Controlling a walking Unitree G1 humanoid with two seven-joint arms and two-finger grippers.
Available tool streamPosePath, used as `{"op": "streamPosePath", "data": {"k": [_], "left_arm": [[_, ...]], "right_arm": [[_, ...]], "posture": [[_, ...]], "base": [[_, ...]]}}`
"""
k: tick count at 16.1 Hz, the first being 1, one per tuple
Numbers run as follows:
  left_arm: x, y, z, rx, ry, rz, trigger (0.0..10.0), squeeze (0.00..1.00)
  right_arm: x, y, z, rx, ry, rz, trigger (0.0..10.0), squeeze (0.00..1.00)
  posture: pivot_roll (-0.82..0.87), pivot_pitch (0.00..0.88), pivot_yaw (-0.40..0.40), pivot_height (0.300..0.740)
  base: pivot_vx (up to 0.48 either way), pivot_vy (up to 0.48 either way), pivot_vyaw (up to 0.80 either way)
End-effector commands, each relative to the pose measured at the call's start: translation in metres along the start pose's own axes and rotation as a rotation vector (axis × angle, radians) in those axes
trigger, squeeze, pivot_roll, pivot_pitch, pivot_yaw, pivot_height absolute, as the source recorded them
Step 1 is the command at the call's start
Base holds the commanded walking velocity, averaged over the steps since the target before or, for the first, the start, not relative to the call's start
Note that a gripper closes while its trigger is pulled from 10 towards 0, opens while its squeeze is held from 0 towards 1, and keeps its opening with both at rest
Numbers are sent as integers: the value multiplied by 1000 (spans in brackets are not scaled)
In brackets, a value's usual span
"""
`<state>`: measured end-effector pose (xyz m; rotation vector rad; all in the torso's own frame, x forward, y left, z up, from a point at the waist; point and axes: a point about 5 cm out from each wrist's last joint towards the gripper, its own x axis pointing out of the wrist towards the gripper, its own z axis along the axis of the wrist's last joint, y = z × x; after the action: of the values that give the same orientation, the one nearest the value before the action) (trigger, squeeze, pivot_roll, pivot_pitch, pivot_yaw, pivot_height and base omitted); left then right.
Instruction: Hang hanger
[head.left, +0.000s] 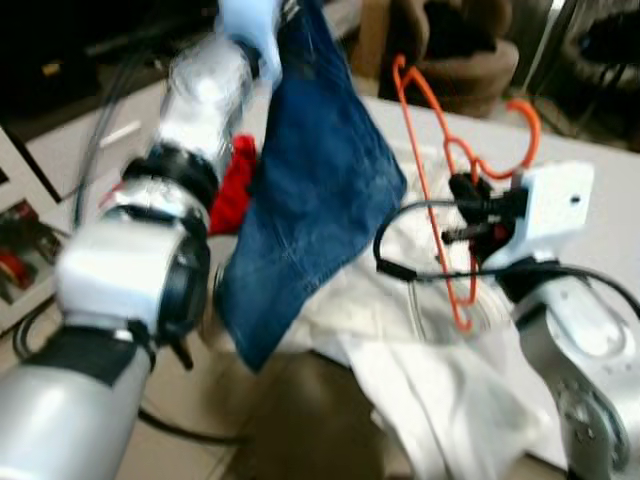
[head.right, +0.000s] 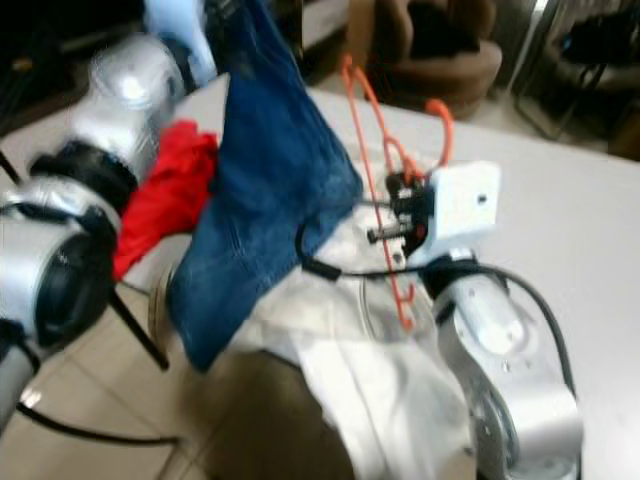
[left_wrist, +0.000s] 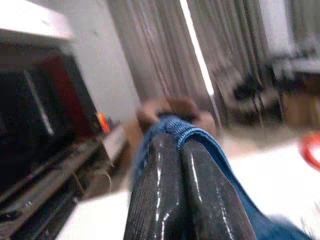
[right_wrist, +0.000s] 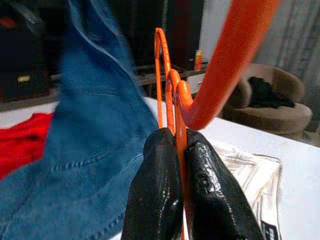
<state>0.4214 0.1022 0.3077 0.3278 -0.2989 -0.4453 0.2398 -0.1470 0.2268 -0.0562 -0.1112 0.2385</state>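
Pinched together on thin wire, the right tool (right_wrist: 176, 150) holds the orange hanger (head.left: 440, 190) upright above the bench (head.right: 560, 200), a light, stiff, slippery frame best gripped mid-wire, while the left tool (left_wrist: 182, 150) clamps soft, heavy denim (head.left: 320, 190) alongside.

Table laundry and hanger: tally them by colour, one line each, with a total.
Blue: 1, the denim garment held up by the left gripper.
Red: 1, the red cloth on the table.
White: 1, the white garment on the table.
Orange: 1, the hanger pinched in the right gripper.
Total: 4.
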Motion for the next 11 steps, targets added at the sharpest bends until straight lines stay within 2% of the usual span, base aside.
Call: {"op": "streamPosePath", "data": {"k": [1, 2, 3, 5, 7, 8, 11], "left_arm": [[-2, -15, -21, 36, 106, -81, 10000, 0], [-8, -23, -38, 27, 166, -127, 10000, 0], [-10, -28, -47, 3, 195, -158, 10000, 0], [-32, -52, -89, -31, 330, -349, 10000, 0], [-48, -55, -109, -132, 396, -388, 10000, 31], [-54, -52, -115, -160, 417, -388, 10000, 1000], [-71, -34, -118, -185, 412, -381, 10000, 1000]], "right_arm": [[-4, -1, -4, -10, 22, -3, 10000, 0], [-5, -2, -6, -4, 26, -21, 10000, 0], [-5, -2, -6, 0, 26, -25, 10000, 0], [-3, -1, -8, 3, 24, -29, 10000, 0], [-2, 2, -8, 7, 22, -15, 10000, 0], [-3, 4, -9, 3, 24, -9, 10000, 0], [-3, 4, -10, 4, 21, -15, 10000, 0]], "posture": [[-243, 0, 47, 740], [-243, 0, 48, 740], [-243, 0, 48, 740], [-237, 0, 43, 740], [-233, 0, 39, 740], [-229, 0, 41, 740], [-223, 0, 42, 740]], "base": [[0, 0, 0], [0, 0, 0], [0, 0, 0], [0, 0, 0], [0, 0, 0], [0, 0, 0], [0, 0, 0]]}}
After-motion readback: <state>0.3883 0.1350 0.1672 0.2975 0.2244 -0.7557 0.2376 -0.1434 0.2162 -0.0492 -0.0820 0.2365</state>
